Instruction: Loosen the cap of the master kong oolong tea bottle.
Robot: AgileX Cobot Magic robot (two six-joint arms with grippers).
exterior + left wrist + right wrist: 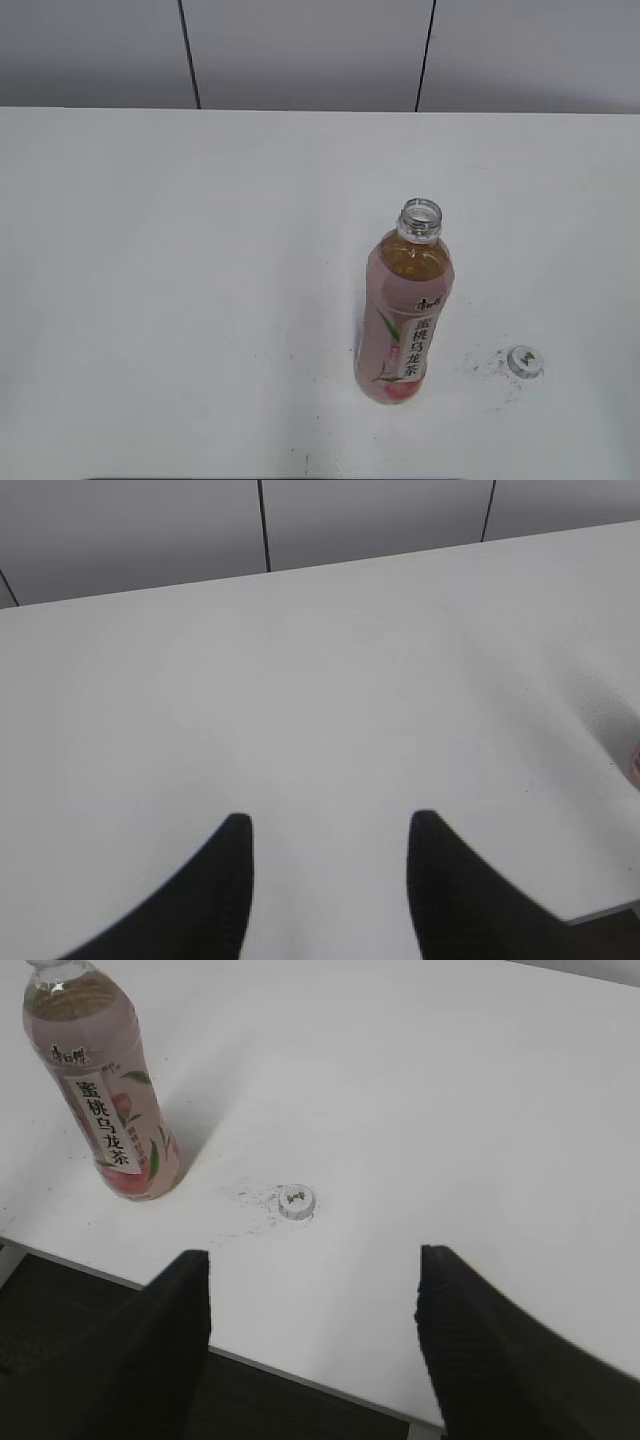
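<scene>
The master kong oolong tea bottle (403, 310) stands upright on the white table with its neck open and no cap on it. It also shows in the right wrist view (100, 1085). The cap (524, 360) lies on the table to the bottle's right, apart from it, and shows in the right wrist view (297, 1201). My right gripper (315, 1260) is open and empty, over the table's front edge, short of the cap. My left gripper (330, 825) is open and empty over bare table. Neither gripper shows in the exterior view.
The white table (200, 250) ends at a grey panelled wall (300, 50) at the back. Dark scuff marks (490, 368) lie on the table around the cap. The table's front edge (300, 1370) runs below the right gripper, with dark floor beyond it.
</scene>
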